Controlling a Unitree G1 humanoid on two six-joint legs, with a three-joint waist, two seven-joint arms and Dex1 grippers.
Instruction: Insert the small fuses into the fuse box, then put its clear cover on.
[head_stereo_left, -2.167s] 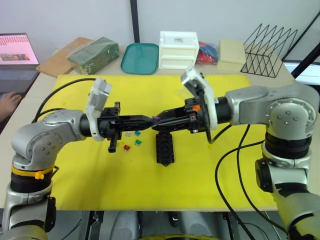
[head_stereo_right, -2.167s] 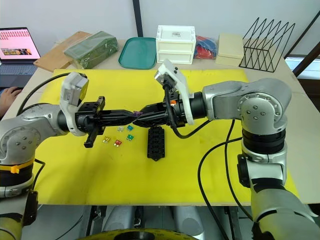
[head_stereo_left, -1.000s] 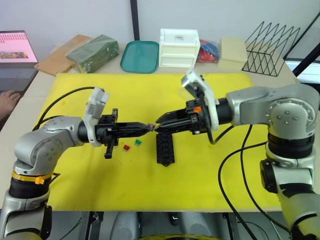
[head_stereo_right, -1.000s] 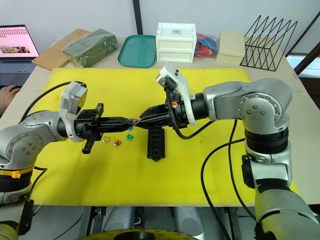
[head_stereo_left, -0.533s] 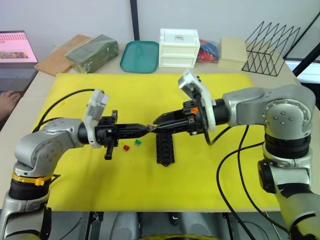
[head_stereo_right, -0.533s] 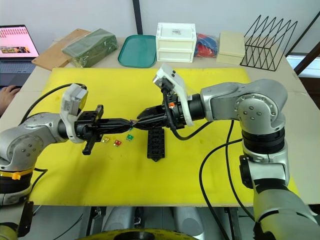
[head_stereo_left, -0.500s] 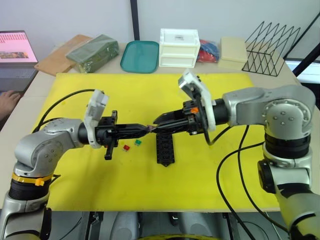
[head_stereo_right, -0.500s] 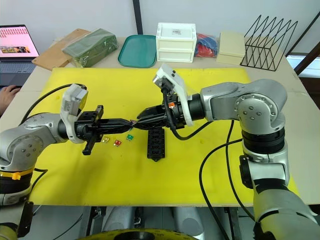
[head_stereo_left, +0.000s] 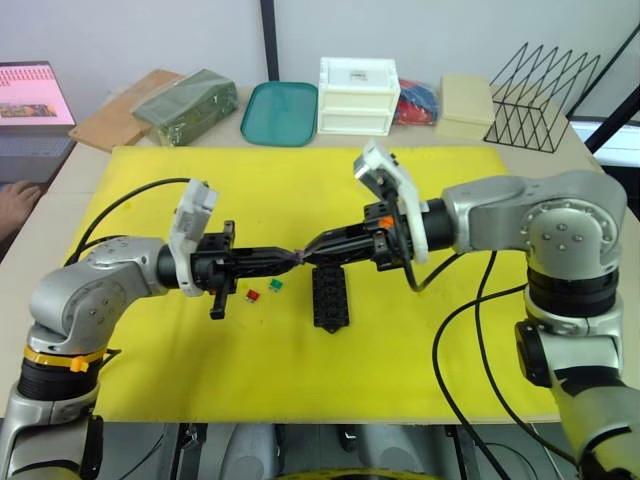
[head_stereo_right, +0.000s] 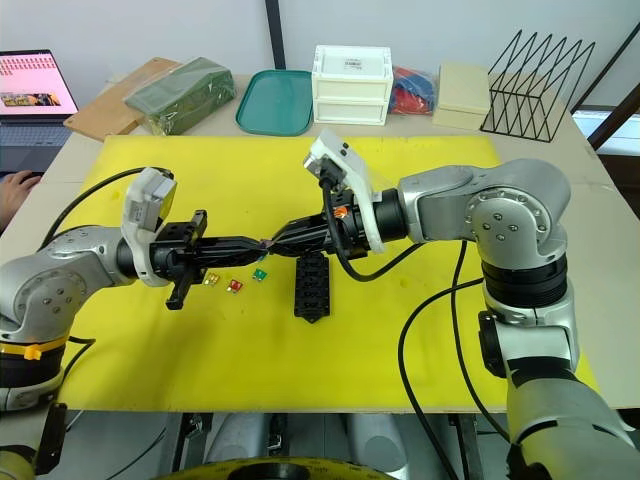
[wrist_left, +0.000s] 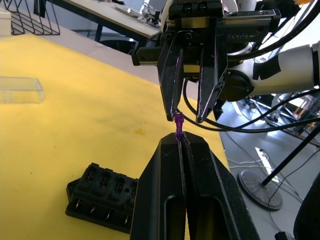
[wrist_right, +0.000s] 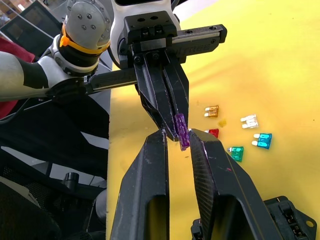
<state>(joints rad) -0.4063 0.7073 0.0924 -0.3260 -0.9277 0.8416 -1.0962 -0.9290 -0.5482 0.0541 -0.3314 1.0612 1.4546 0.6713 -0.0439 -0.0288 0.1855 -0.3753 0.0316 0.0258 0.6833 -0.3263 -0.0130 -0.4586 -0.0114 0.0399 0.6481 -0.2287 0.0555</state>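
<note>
— Above the middle of the yellow mat (head_stereo_right: 420, 330), what's going on w/ the two arms?

— Handover, looks like. Left gripper (wrist_left: 179, 142) is pinching the purple fuse (wrist_left: 178, 123), fingers pressed together on it. Right gripper (wrist_right: 178, 137) is spread a bit, its tips sitting either side of the fuse.

— And the fuse box (head_stereo_right: 311, 284)?

— Lying on the mat just below them, slots empty afaict. Other fuses (wrist_right: 239, 134) are loose beside it, toward the mat's left edge. Clear cover (wrist_left: 20, 90) is lying apart, farther off.

— Next?

— Prob right needs to close square on the fuse, then left lets go. Tiny part, so easy to tilt or drop.
</note>
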